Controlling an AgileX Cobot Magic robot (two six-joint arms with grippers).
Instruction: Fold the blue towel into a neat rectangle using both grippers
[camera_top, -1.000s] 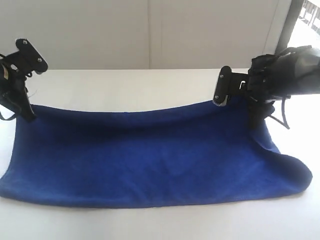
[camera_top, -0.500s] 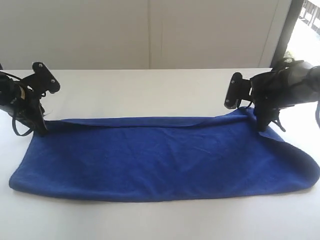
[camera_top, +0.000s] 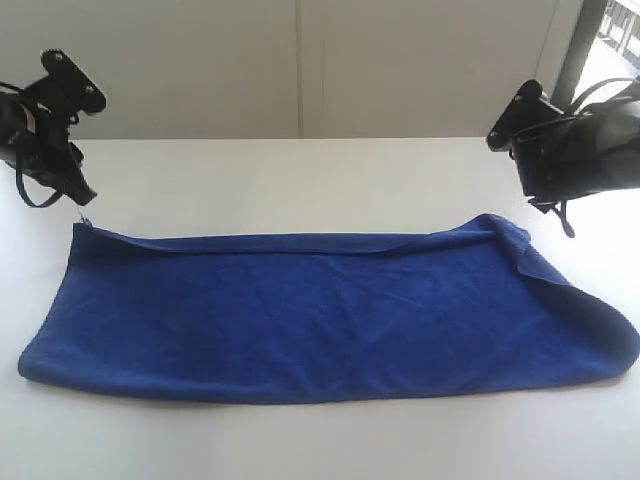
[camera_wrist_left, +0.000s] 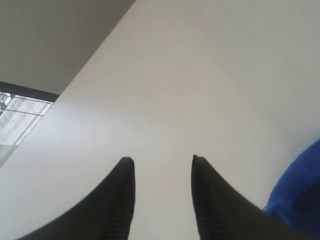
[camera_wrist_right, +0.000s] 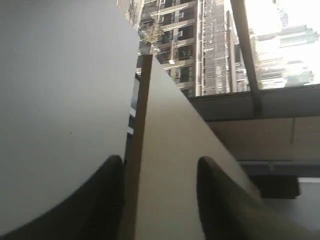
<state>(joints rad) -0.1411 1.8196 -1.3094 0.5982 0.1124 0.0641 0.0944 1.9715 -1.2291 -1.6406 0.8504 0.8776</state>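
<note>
Table (camera_top: 300, 180): bare at 12 o'clock of towel (camera_top: 320, 320). Obstacles: left gripper (camera_wrist_left: 161, 161) at 10, right gripper (camera_wrist_right: 159, 161) at 2, both aloft.

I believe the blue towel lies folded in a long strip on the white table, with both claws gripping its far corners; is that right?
Not quite. The blue towel does lie folded in a long strip on the white table, but neither the left claw nor the right claw grips it: the exterior view shows both open, held clear of its far corners.
</note>
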